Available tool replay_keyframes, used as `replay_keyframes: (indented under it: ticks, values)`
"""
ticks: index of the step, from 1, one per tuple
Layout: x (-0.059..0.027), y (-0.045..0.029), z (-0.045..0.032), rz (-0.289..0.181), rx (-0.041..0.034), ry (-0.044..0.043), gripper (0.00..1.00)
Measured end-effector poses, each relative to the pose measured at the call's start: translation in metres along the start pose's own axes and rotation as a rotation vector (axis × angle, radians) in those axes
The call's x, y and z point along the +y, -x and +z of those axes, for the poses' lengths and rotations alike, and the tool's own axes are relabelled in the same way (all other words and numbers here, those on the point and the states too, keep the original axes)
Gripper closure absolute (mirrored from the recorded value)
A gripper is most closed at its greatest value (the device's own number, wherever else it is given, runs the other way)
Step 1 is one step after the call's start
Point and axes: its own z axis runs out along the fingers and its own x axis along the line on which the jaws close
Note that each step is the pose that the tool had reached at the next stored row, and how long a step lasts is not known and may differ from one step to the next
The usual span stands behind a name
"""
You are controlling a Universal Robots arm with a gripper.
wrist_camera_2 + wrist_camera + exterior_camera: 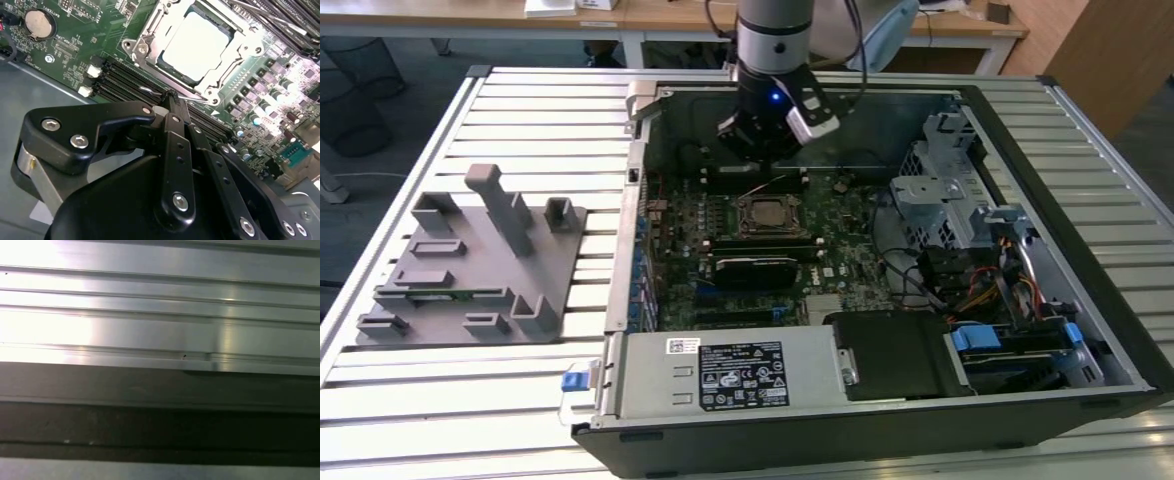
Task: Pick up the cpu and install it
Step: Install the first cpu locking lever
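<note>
The gripper (170, 97) fills the near part of the second wrist view, its black fingers (172, 112) pressed together and holding nothing. Just beyond the fingertips, slightly to their side, the cpu (197, 42) lies flat in its socket frame (150, 37) on the motherboard (75, 45). In the exterior view the gripper (754, 150) hangs above the board inside the computer case (1067, 300), just far of the socket; the grey fixture (474, 265) stands well apart at that view's left.
</note>
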Motion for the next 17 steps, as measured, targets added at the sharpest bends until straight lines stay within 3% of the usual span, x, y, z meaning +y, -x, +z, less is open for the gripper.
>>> replay_keyframes:
  ticks: [17]
  values:
    - [0.0011,0.0133,0.0087,0.000,0.0000,0.0000,0.89]
